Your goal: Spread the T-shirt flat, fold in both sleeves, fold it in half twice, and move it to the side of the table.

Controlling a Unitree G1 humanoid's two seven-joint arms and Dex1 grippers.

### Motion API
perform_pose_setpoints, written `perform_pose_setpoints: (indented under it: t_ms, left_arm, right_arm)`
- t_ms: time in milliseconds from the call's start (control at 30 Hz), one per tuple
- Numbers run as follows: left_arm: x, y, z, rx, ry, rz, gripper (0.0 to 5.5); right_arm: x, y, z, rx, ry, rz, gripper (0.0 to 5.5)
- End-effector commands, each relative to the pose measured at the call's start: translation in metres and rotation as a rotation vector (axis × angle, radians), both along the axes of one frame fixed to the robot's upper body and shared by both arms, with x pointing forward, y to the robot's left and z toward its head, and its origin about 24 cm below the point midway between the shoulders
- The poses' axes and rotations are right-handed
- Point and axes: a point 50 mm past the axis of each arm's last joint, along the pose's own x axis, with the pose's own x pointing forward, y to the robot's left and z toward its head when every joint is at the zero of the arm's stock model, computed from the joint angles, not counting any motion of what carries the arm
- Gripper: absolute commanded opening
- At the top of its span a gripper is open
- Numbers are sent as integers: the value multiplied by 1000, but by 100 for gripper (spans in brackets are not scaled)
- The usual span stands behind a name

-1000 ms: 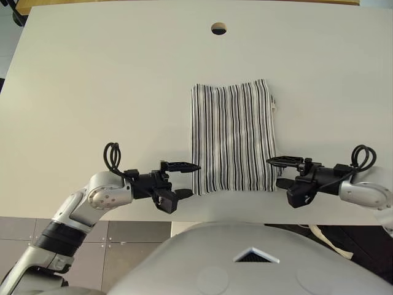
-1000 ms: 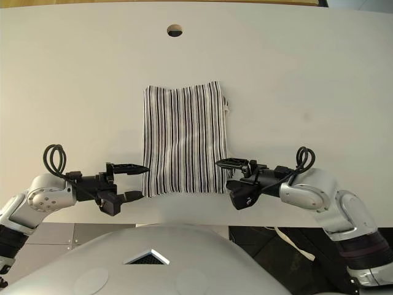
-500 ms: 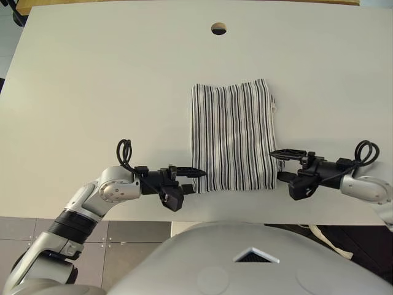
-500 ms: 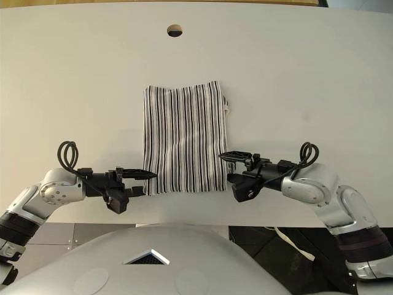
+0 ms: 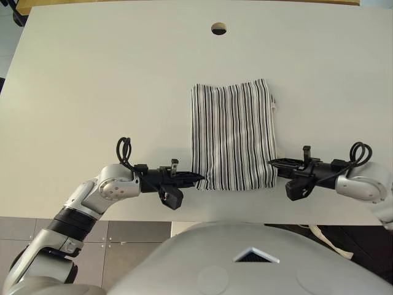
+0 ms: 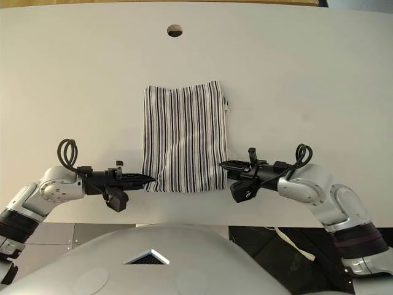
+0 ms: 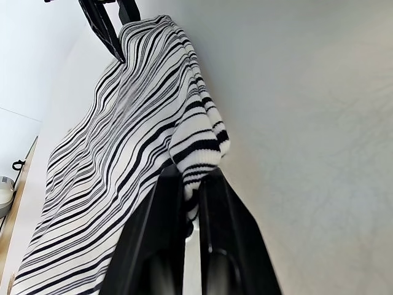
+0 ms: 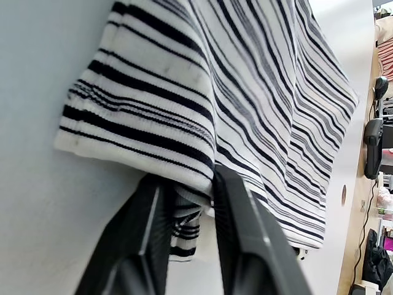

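**Item 1: T-shirt [image 5: 232, 135].** Striped, lying as a narrow rectangle with no sleeve showing at either side. It sits on the table [image 5: 92, 92], a little right of centre, with its near hem close to the table's 6 o'clock edge (12 o'clock points away from the robot). The long axis runs 6 to 12, and the stripes run the same way.

**Item 2: left gripper [image 5: 195, 178].** Narrow, pinched on the shirt's 7 o'clock corner. The wrist view shows ribbed hem bunched in the jaws.

**Item 3: right gripper [image 5: 273, 163].** Narrow, pinched on the 5 o'clock corner, with hem cloth caught in the same way.

**Governing relation.** Most of the shirt lies toward 12 o'clock from both claws. Each arm holds the corner on its own side, and neither is nearer than the other.

**Judgement.** A short pull looks to be next, so you would draw both corners along the long axis toward 6, away from the far hem, which lies well short of the hole [image 5: 218, 28]. Keep the two corners level, or the shirt will skew.
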Motion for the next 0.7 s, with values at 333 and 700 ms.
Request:
perform_pose_setpoints:
  t_ms: [333, 700]
  left_arm:
    - [-4, -1, -7, -8, 76, 11, 10]
    - [3, 13, 24, -249, 106, 276, 10]
  right_arm:
    - [-9, 12, 1, 104, 40, 16, 10]
    - [-8, -5, 18, 262, 62, -175, 10]
